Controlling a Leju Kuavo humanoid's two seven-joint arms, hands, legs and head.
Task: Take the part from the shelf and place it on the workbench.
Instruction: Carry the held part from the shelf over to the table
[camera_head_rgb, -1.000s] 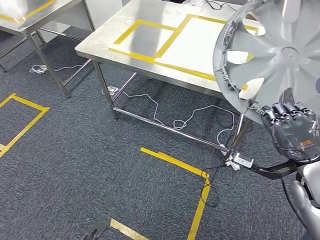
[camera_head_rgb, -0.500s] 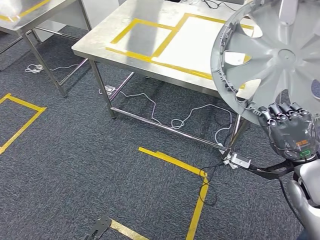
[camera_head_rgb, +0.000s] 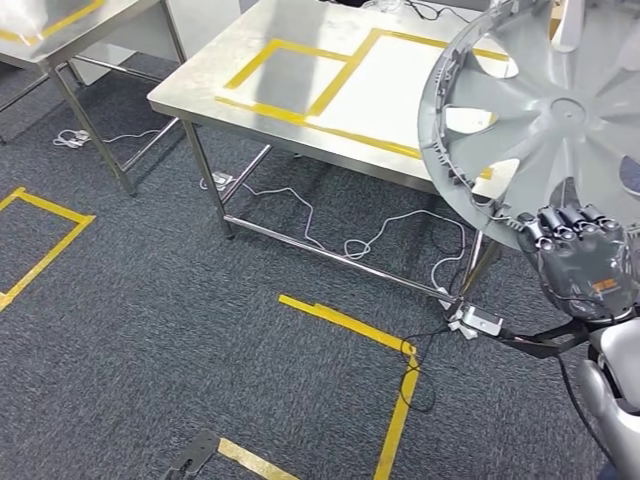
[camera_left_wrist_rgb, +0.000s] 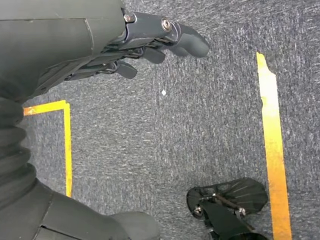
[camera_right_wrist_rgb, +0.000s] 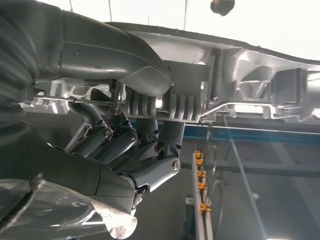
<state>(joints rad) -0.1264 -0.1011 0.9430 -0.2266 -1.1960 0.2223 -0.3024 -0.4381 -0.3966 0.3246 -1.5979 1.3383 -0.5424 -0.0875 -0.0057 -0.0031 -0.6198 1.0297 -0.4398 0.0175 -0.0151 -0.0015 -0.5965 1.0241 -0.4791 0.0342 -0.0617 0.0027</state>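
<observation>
Hubcap held beside the bench

Right hand (camera_head_rgb: 585, 262) grips the hubcap (camera_head_rgb: 555, 110) by its lower rim; the bench (camera_head_rgb: 226, 70) lies ahead-left. Left hand (camera_left_wrist_rgb: 113, 45) hangs empty, fingers loosely apart.

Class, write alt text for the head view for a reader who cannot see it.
The right robot hand holds a large grey wheel cover by its rim, raised in front of a steel workbench marked with yellow tape. White cables trail on dark carpet beneath the bench.
</observation>
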